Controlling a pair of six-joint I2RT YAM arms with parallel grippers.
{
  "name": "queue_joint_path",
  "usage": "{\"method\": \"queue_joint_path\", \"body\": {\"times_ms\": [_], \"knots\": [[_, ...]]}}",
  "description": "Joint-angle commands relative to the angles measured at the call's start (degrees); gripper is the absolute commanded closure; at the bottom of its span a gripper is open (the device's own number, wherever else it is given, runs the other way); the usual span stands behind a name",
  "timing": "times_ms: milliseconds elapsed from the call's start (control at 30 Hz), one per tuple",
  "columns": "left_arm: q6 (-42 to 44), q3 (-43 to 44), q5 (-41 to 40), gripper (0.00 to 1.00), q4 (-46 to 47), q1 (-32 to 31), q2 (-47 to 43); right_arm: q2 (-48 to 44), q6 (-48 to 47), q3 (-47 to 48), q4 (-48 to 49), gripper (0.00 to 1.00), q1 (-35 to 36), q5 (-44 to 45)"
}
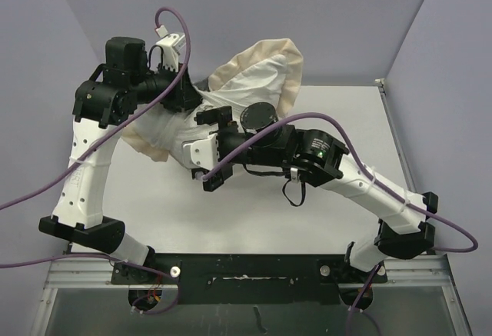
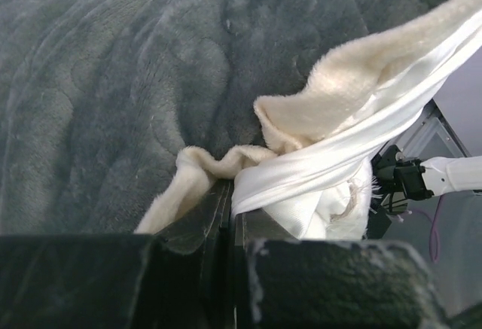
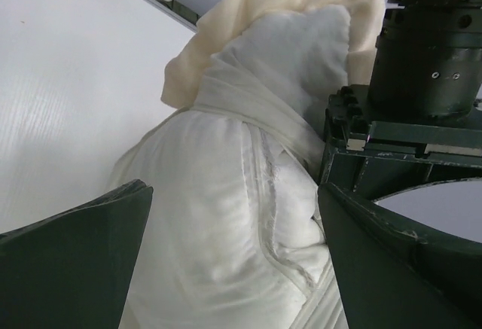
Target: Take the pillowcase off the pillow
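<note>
A matt white table (image 1: 254, 213) stands in a corner of plain lavender-grey walls (image 1: 307, 13), with a pale metal frame along its near edge, where the arms' bases are bolted. Purple cables (image 1: 346, 140) loop over both arms. The pillowcase (image 2: 113, 80) is held up well above the table, left of middle, with its dark grey plush face towards the left wrist camera and its cream frill (image 1: 269, 48) raised against the back wall. The left gripper (image 2: 230, 193) is pressed together, pinching the frill and white lining. The pillow (image 3: 218, 231) bulges out of the case towards the near edge. The right gripper (image 3: 233, 193) is spread wide, one finger on either side of the pillow.
</note>
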Motion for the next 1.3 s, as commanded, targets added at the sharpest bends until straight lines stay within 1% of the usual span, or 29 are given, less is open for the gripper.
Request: {"method": "queue_joint_path", "body": {"times_ms": [0, 100, 200, 333, 433, 500, 633, 667, 700, 733, 800, 867, 900, 1000, 1100, 1200, 1267], "knots": [[-0.9, 3.3, -0.3, 1.00, 1.3, 0.2, -1.1, 2.1, -0.6, -0.9, 1.5, 0.02, -1.5, 3.9], [-1.3, 4.5, 0.3, 1.00, 0.4, 0.2, -1.0, 3.5, -0.6, -3.3, 4.6, 0.02, -3.4, 6.9], [-1.8, 5.6, 0.5, 1.00, 0.0, 0.0, -0.7, 5.2, 0.1, -4.1, 7.3, 0.02, -4.3, 7.7], [-2.7, 7.5, 0.7, 1.00, -0.4, -0.3, 0.0, 6.8, -0.1, -7.1, 15.2, 0.02, -3.8, 11.1], [-3.1, 9.0, 0.9, 1.00, -1.2, -0.8, 1.0, 7.1, -4.3, -12.3, 25.5, 0.02, -1.9, 18.1], [-3.1, 9.7, 0.9, 1.00, -1.4, -1.0, 1.3, 6.9, -6.8, -14.9, 31.7, 0.02, -0.7, 20.2], [-3.5, 11.5, 1.0, 1.00, -2.0, -1.7, 2.3, 9.3, -10.1, -14.2, 35.3, 0.00, -0.8, 22.7], [-3.6, 12.2, 1.0, 1.00, -2.3, -1.8, 2.6, 10.1, -10.2, -13.6, 34.8, 0.06, -1.3, 23.3], [-3.7, 12.9, 1.1, 1.00, -2.6, -1.9, 2.9, 10.9, -9.6, -12.9, 33.8, 0.16, -1.7, 23.7], [-3.7, 13.6, 1.1, 1.00, -2.8, -1.9, 3.0, 11.4, -8.7, -12.6, 33.1, 0.28, -2.3, 24.2], [-3.5, 14.9, 1.0, 1.00, -3.2, -2.0, 3.0, 11.8, -5.7, -12.7, 32.5, 0.56, -2.9, 24.9], [-3.1, 15.5, 0.7, 1.00, -3.3, -2.0, 2.6, 11.0, -2.6, -14.2, 32.1, 0.92, -3.2, 24.6], [-2.8, 15.9, 0.5, 1.00, -3.3, -2.0, 2.4, 10.0, -1.6, -15.8, 32.7, 1.00, -3.1, 24.4], [-1.5, 18.0, -0.8, 1.00, -3.6, -1.8, 2.5, 5.8, 3.2, -21.6, 32.5, 1.00, -2.8, 20.3], [0.6, 22.1, -3.1, 1.00, -3.8, -0.9, 3.1, 1.8, 10.7, -24.7, 28.2, 1.00, -3.6, 15.5], [3.4, 27.3, -6.4, 1.00, -3.3, 0.1, 3.4, -2.0, 16.9, -28.6, 25.4, 1.00, -5.4, 12.0], [5.5, 28.7, -10.2, 1.00, -2.2, 0.4, 2.8, -6.2, 21.3, -32.4, 25.4, 1.00, -7.9, 8.2]]}}
